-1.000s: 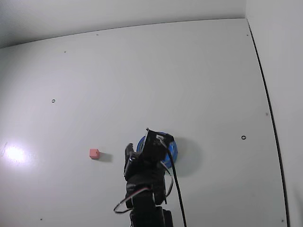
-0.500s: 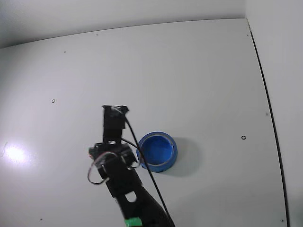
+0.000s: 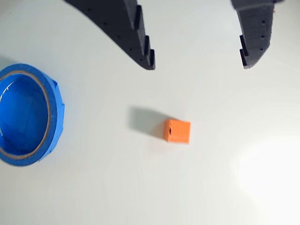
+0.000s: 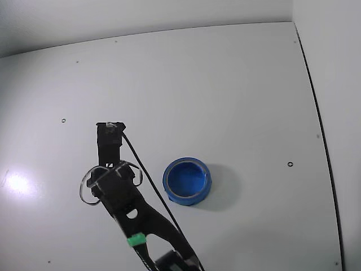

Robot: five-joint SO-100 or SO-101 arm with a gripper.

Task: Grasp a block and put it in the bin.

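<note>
In the wrist view the block point(image 3: 177, 131), a small orange-pink cube, lies on the white table below my open gripper point(image 3: 198, 61), a little left of the middle of the gap and apart from both black fingers. The blue bin point(image 3: 27, 114) sits at the left edge of that view, empty. In the fixed view the bin point(image 4: 186, 180) stands right of the arm, and the arm covers the block. The gripper itself is hidden under the wrist there.
The white table point(image 4: 225, 90) has a few small dark holes. A black cable point(image 4: 141, 169) loops along the arm. A bright light glare point(image 4: 17, 182) lies at the table's left side. A dark seam point(image 4: 318, 124) runs down the right.
The arm has swung left from over the bin, past the bin's left side, to above the spot where the block lay. The block is now covered in the fixed view.
</note>
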